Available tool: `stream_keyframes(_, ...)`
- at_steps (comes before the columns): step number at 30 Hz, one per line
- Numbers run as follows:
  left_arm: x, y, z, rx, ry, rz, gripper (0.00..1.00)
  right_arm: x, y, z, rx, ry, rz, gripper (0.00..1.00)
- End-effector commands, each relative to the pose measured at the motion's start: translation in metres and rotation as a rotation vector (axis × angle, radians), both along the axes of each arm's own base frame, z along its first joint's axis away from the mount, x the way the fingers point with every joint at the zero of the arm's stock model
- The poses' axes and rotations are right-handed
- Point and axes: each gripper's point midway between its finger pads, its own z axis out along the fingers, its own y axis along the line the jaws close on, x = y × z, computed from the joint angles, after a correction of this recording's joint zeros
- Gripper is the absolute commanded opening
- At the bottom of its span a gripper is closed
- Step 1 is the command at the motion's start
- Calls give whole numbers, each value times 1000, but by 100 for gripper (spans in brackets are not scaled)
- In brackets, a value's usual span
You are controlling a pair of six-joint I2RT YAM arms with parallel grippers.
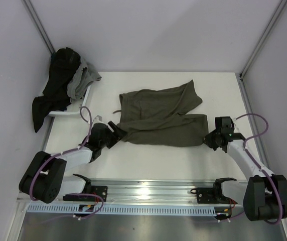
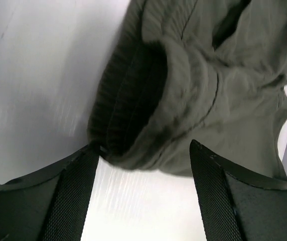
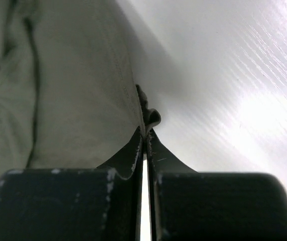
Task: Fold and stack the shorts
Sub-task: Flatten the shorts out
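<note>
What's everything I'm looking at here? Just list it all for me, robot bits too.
shorts: one, olive green, spread out mid-table
black garment: one, black, heaped in the far left corner
grey garment: one, grey, crumpled against the black one
tray: one, white, under that heap
table: one, white
rail: one, silver, along the near edge
left gripper: one, black, open at the shorts' waistband
right gripper: one, black, shut on a leg hem of the shorts
</note>
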Motion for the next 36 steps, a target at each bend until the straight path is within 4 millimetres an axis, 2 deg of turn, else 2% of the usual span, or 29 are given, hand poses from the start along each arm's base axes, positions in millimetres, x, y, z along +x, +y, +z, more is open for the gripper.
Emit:
stream_keyframes(1, 4, 13, -17, 73, 55, 70, 75, -9, -11, 24, -76, 67, 8, 0)
stream_keyframes(4, 7, 10, -19, 65, 58, 68, 70, -13, -13, 34, -80, 102, -7, 0)
stream_keyframes(6, 9, 9, -19, 67, 57, 64, 61, -11, -10, 46, -57, 89, -11, 0)
stream_keyframes(7, 12, 8, -14, 75, 44, 55, 48, -10, -9, 51, -50, 84, -17, 0)
stream_keyframes(8, 7, 10, -18, 95, 69, 51, 42, -13, -9, 55, -49, 96, -20, 0)
stream_keyframes(10, 13, 9, -4, 104, 49, 42, 33, -8, -10, 70, -54, 79, -22, 0)
stream_keyframes(11, 12, 9, 1, 117, 41, 22, 25, -14, -13, 73, -68, 107, -19, 0)
stream_keyframes(12, 6, 10, 2, 127, 61, 6, 23, -14, -16, 76, -81, 111, -23, 0)
stream_keyframes(14, 3, 2, 24, 103, 32, -46, 20, -15, -22, 84, -96, 118, -25, 0)
stream_keyframes(16, -11, 1, 28, 115, 80, -92, 19, -15, -29, 86, -102, 123, -42, 0)
stream_keyframes(17, -14, -3, 38, 97, 74, -117, 18, -16, -30, 86, -103, 130, -39, 0)
stream_keyframes(21, -26, -9, 44, 88, 126, -188, 26, -20, -28, 78, -87, 163, -27, 0)
stream_keyframes(22, -27, -10, 46, 89, 131, -200, 40, -19, -28, 76, -85, 165, -31, 0)
stream_keyframes(24, -25, -12, 45, 83, 141, -209, 74, -18, -29, 74, -85, 160, -33, 0)
stream_keyframes(25, -22, -13, 50, 82, 142, -207, 95, -16, -29, 74, -82, 153, -37, 0)
stream_keyframes(27, -18, -11, 53, 91, 138, -206, 99, -10, -29, 76, -80, 139, -39, 0)
stream_keyframes(31, -3, -11, 80, 102, 53, -207, 99, 3, -40, 77, -87, 130, -76, 0)
stream_keyframes(33, -3, -15, 90, 109, -3, -242, 99, 12, -41, 75, -75, 135, -82, 0)
stream_keyframes(35, -9, -17, 85, 139, -43, -269, 99, 21, -41, 74, -65, 133, -85, 0)
stream_keyframes(36, -10, -17, 93, 154, -96, -282, 99, 28, -42, 74, -64, 141, -87, 0)
